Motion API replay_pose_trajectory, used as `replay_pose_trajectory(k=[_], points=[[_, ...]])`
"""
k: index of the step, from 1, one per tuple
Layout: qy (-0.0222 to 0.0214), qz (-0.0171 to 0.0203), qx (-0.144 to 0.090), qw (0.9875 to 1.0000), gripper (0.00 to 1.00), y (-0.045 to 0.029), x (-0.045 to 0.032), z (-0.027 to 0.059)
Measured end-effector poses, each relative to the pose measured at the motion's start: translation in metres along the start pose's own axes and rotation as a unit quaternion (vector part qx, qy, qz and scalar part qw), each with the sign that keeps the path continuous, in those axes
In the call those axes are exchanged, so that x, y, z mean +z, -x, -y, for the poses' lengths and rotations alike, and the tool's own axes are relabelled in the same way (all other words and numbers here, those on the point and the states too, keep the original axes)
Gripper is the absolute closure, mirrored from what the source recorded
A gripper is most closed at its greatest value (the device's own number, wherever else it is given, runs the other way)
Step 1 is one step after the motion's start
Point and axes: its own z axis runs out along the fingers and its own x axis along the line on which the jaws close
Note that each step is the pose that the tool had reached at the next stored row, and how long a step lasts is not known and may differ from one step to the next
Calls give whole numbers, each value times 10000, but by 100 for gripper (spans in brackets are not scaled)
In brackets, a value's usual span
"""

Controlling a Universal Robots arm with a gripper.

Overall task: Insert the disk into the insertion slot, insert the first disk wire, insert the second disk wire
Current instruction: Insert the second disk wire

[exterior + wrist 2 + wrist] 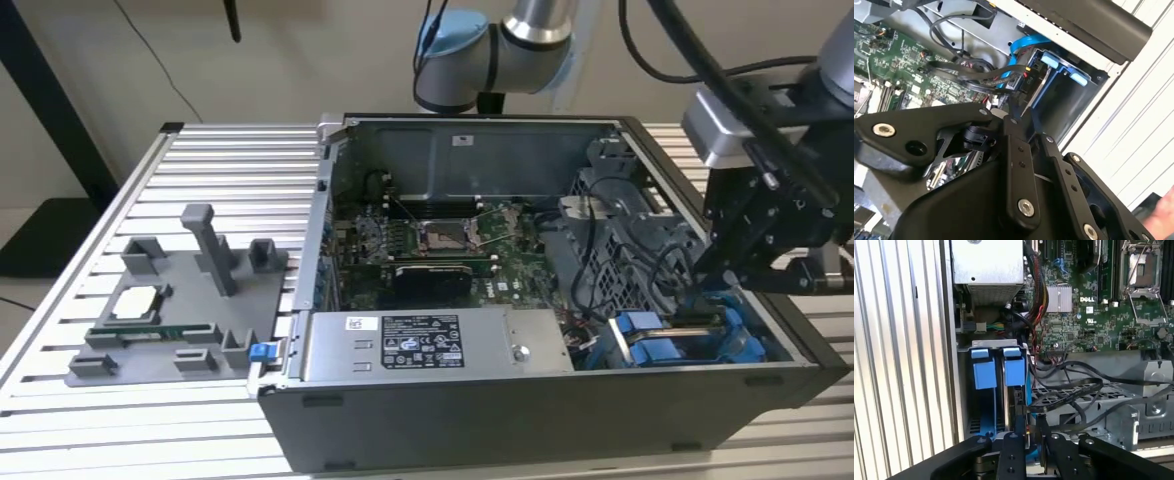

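Observation:
The insertion slot (742, 345) is the blue-railed bay in the near corner of the open computer case, toward the exterior view's right. In the first wrist view the disk stands edge-on in the insertion slot (965, 390), and the blue tabs (1014, 371) of its carrier show. My gripper (710, 292) hangs right over this bay. In the first wrist view my gripper (1030, 429) is shut on the black plug of a disk wire (1020, 402) at the disk's edge. The wire loops away over the cage (1089, 390). A blue cable (1021, 47) runs past the bay.
The grey power-supply box (427, 343) lies beside the bay and the motherboard (441, 240) behind it. A perforated metal cage (1114, 410) with a bundle of black cables crowds the gripper. A grey fixture (174, 300) holding parts sits on the slatted table at the exterior view's left.

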Motion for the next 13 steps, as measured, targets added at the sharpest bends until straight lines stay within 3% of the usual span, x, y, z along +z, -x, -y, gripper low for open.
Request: replay_pose_trajectory(k=[3, 13], points=[[0, -1, 0, 10000, 0, 18, -111, 8], [0, 0, 0, 10000, 0, 21, -151, 11]])
